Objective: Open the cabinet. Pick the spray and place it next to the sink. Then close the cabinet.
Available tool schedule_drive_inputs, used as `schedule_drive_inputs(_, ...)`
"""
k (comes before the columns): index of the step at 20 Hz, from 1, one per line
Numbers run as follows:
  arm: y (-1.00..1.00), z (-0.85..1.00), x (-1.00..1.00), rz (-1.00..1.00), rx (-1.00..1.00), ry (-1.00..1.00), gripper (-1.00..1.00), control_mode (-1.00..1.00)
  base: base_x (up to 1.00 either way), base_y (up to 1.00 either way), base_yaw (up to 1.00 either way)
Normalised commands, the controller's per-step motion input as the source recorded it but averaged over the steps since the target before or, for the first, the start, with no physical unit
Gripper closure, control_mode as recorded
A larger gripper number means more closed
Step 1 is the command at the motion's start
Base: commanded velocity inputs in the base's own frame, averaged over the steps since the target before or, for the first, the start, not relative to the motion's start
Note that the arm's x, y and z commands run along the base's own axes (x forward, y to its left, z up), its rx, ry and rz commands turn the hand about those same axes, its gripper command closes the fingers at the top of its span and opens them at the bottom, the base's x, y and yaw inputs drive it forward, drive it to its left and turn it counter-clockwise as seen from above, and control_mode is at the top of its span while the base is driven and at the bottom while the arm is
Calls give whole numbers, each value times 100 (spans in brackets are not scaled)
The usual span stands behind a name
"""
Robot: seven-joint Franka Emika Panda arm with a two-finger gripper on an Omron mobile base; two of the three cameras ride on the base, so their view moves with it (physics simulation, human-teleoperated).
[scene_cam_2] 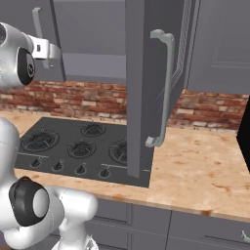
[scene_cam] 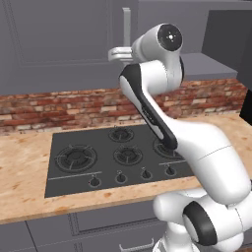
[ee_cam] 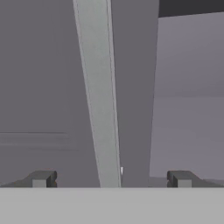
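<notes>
I am holding my two-finger gripper (ee_cam: 111, 179) spread wide, gripping nothing, up at the wide dark-grey wall cabinet (scene_cam: 59, 39). Its left door's long vertical silver bar handle (ee_cam: 99, 96) is running straight ahead of me between my dark fingertips (ee_cam: 42, 178), not touching either one. The cabinet's right door (scene_cam_2: 146, 93) is swinging open off to my right, its own silver bar handle (scene_cam_2: 165, 88) facing outward. Well below my gripper, a black gas cooktop (scene_cam: 115, 157) is sitting in the pale wooden counter (scene_cam: 24, 172), with a red brick backsplash (scene_cam: 59, 106) behind it.
</notes>
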Motion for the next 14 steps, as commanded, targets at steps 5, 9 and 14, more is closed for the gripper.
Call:
schedule_drive_inputs(5, 1, 0, 24, -2, 0, 0, -100, -100, 0, 0, 0)
schedule_drive_inputs(9, 2, -4, 27, -3, 0, 0, -100, -100, 0, 0, 0)
schedule_drive_inputs(14, 6, -9, 14, -3, 0, 0, -100, -100, 0, 0, 0)
